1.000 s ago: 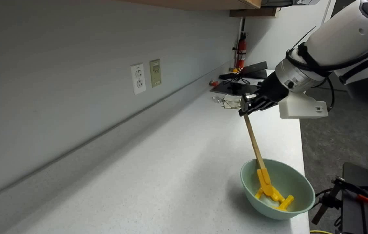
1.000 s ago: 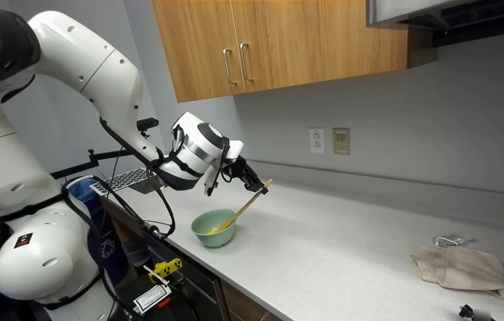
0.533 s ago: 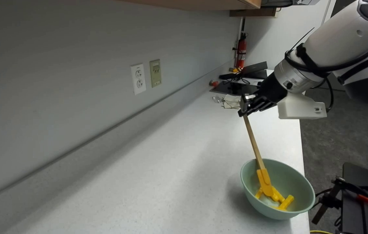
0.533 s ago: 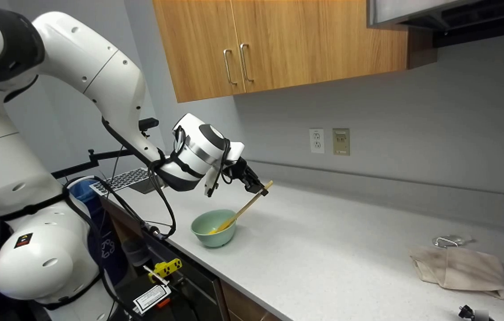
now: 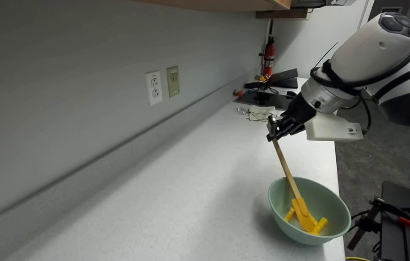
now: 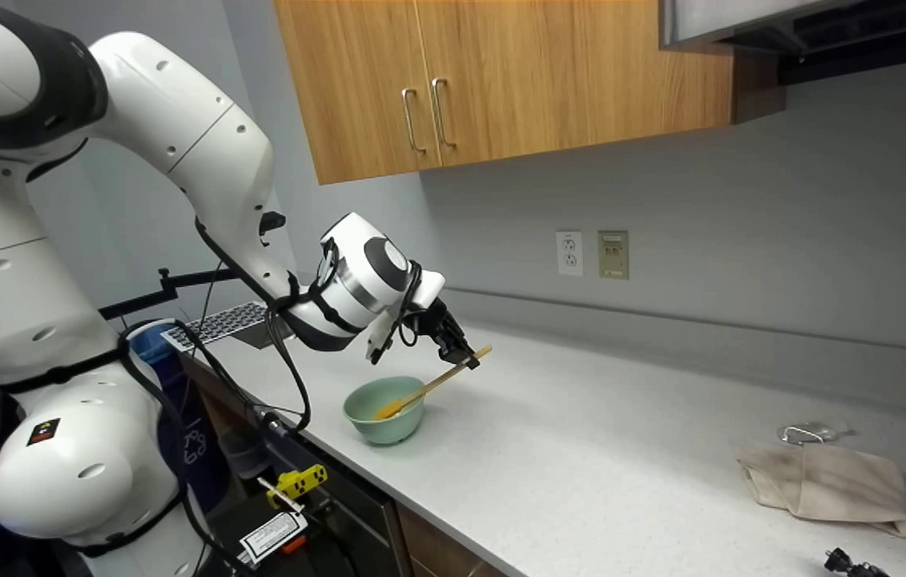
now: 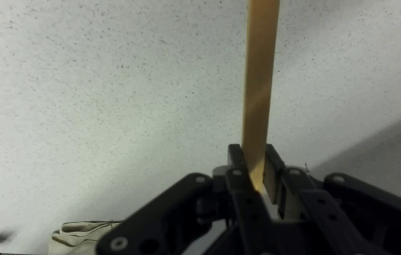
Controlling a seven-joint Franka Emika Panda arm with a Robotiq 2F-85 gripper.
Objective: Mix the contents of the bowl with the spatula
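Observation:
The pale teal-green bowl (image 5: 330, 203) stands near the counter's edge; it also shows in an exterior view (image 6: 384, 433). My gripper (image 5: 273, 137) is shut on the upper handle of the wooden spatula (image 5: 287, 172), beside and above the bowl; gripper (image 6: 473, 362) and spatula (image 6: 444, 377) show there too. The spatula slants down over the rim, its yellow flat end inside among the contents (image 5: 321, 224), yellow pieces at the bottom, partly hidden by it. In the wrist view the gripper fingers (image 7: 251, 156) flank the handle (image 7: 259, 78); bowl and contents are out of view.
The white counter (image 5: 190, 203) runs along a grey wall with outlets (image 5: 154, 87). A folded cloth (image 6: 825, 485) lies farther along it. A wooden cabinet (image 6: 517, 80) hangs above. A laptop (image 6: 228, 322) sits at the counter's end. A dark stand (image 5: 408, 224) is beside the counter's edge.
My gripper has moved down, mostly in the last half second. The spatula lies at a lower slant, and its flat end has slid across the bowl's bottom onto the pieces.

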